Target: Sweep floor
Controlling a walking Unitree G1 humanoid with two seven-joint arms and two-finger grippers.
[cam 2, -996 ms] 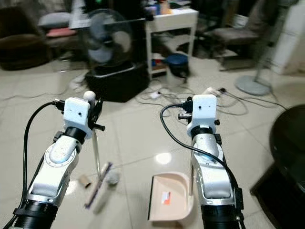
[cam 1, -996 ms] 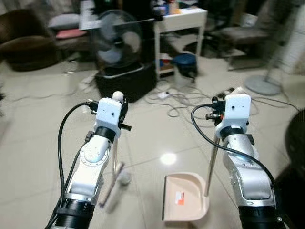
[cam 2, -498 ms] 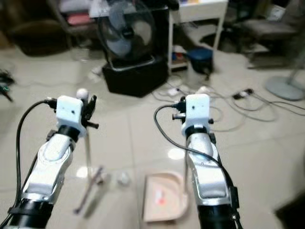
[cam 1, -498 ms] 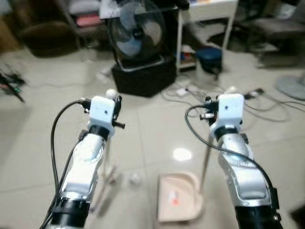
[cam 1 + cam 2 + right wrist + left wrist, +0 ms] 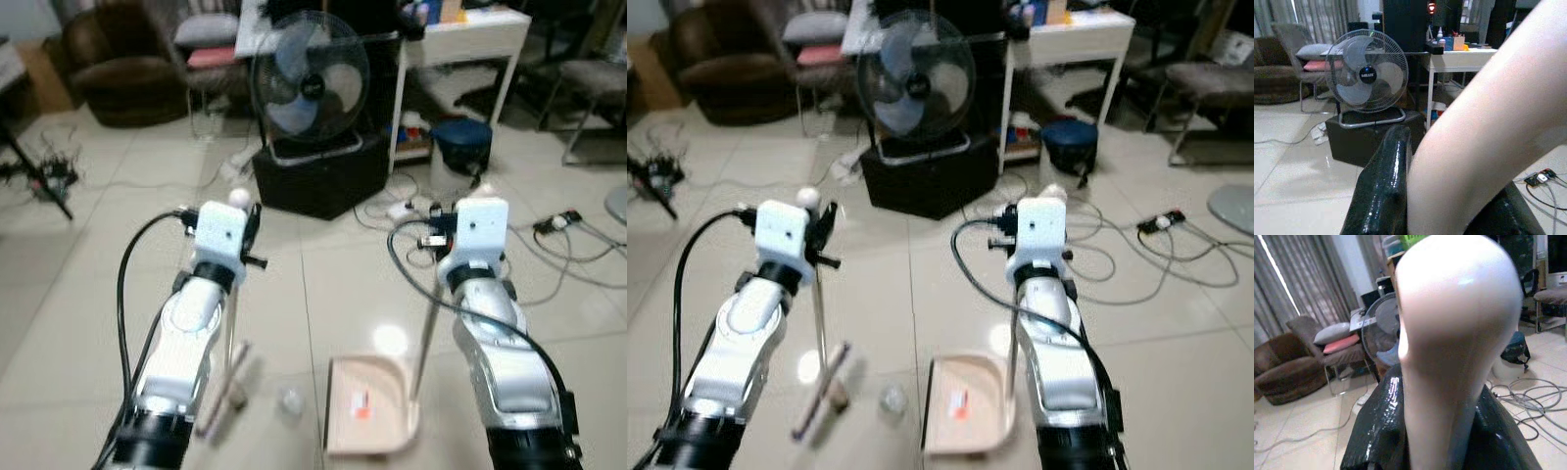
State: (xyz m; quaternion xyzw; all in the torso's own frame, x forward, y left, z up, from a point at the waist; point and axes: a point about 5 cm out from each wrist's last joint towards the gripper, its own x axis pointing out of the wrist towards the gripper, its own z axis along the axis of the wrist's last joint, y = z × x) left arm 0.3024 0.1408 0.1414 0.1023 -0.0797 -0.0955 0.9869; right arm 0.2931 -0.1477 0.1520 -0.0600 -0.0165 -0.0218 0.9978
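Upright broom [image 5: 231, 377] beside pink dustpan [image 5: 367, 407]

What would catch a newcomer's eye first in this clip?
Two silver arms reach forward over the pale tiled floor. The left pincer grips a broom and the right pincer a dustpan, with a small crumpled scrap between them. Ahead, a fan stands on a black box.

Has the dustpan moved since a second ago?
Yes. The dustpan, carried by the right gripper, shifted left against the fan: formerly well right of it, now almost beneath.
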